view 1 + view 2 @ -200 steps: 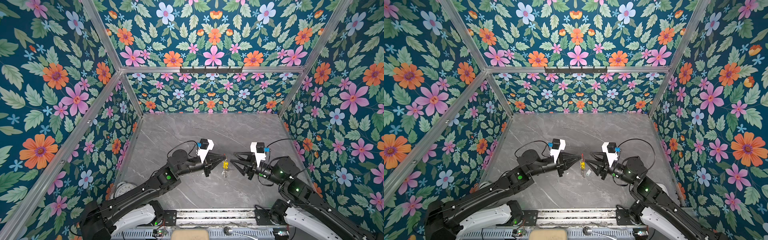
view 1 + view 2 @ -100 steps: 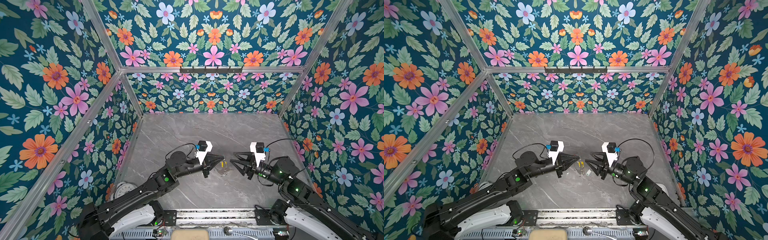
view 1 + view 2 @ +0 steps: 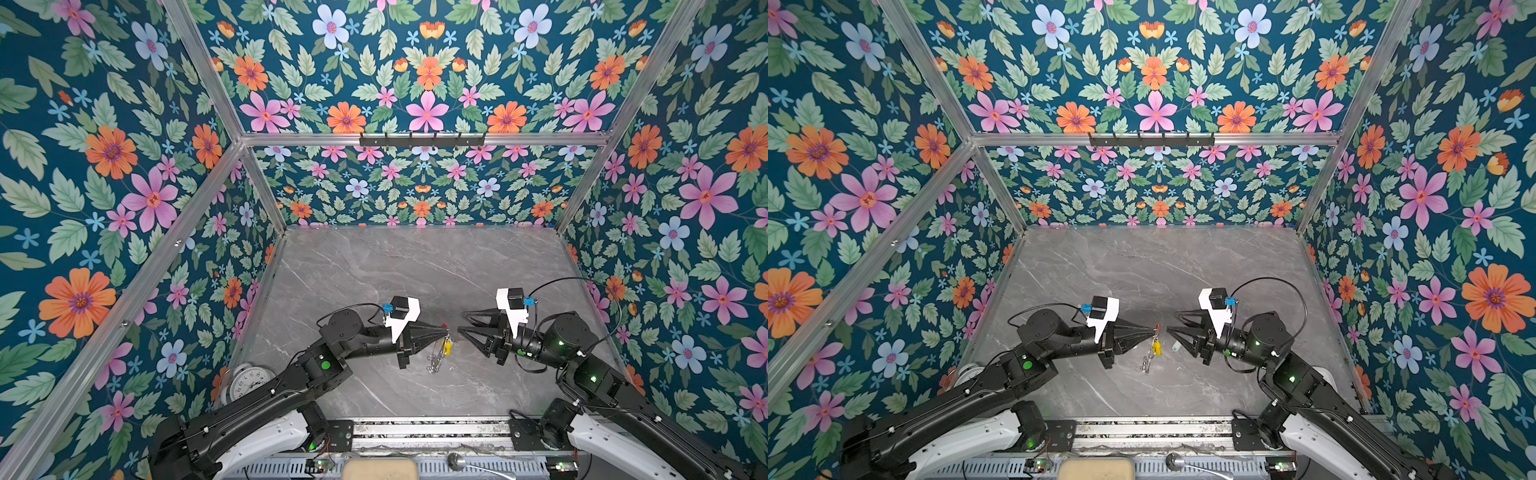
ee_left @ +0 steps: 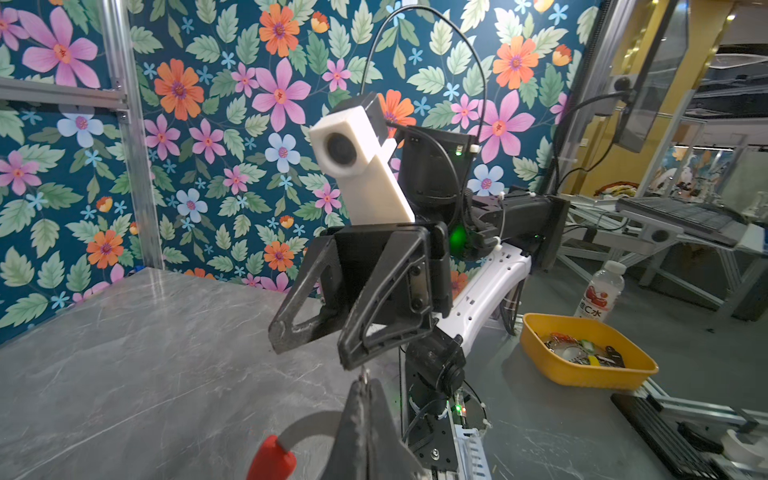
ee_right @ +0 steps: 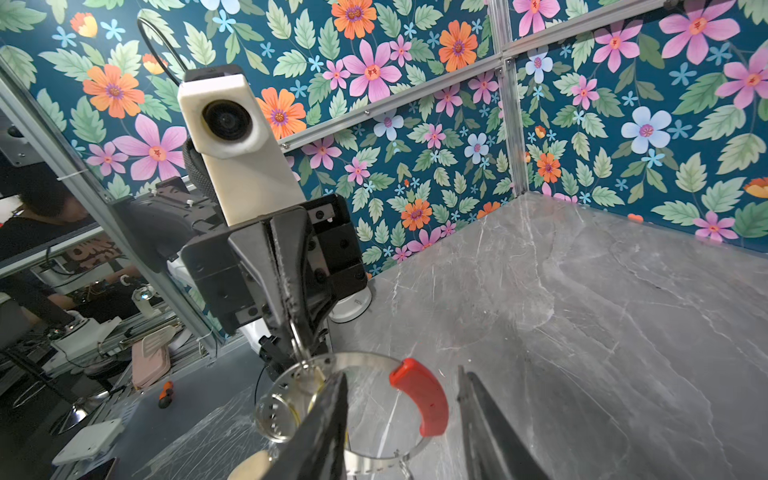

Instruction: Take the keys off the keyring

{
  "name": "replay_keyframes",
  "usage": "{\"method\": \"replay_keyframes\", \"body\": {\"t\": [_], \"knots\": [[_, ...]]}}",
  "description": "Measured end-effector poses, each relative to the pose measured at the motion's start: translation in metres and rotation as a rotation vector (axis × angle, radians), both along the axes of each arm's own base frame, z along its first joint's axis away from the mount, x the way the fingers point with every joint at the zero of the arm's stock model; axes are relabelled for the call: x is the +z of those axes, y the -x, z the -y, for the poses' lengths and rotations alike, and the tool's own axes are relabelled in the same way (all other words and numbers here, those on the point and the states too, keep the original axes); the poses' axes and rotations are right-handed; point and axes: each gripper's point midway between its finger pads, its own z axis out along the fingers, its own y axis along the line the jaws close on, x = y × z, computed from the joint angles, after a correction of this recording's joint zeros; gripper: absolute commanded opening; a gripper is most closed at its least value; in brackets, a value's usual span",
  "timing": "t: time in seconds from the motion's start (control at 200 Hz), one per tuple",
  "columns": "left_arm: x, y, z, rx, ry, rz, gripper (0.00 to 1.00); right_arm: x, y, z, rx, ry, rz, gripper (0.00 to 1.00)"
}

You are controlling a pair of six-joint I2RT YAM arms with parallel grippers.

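Since the stiff, likely light grey-and-red C-shaped keyring [image 5: 419, 398] dangles pinched in the left gripper [image 3: 447, 331], take the yellow-tagged small silver key [image 3: 446, 348] by its plastic tag with your spread right gripper [image 3: 461, 322].

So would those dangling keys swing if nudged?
Probably: the keys hang loose under the keyring, pinched by the left gripper, so they'd sway. They look small and thin, so likely light. Smooth metal may slip.
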Motion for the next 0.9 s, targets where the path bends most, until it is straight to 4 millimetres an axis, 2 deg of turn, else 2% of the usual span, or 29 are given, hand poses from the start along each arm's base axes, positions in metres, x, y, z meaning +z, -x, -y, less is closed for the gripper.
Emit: {"method": "replay_keyframes", "body": {"t": [0.34, 0.45, 0.615, 0.9], "knots": [[-0.004, 0.008, -0.002, -0.036, -0.021, 0.005, 0.0, 0.001, 0.006, 0.002, 0.019, -0.008, 0.009, 0.45], [-0.005, 0.008, -0.002, -0.038, -0.026, 0.006, 0.0, 0.001, 0.007, 0.001, 0.026, -0.01, 0.008, 0.5], [-0.003, 0.007, -0.001, -0.037, -0.035, 0.011, 0.0, 0.004, 0.015, -0.002, 0.077, -0.009, 0.009, 0.53], [0.002, -0.003, 0.005, -0.003, -0.107, -0.02, 0.0, 0.002, 0.017, -0.01, 0.124, 0.014, -0.011, 0.52]]}}
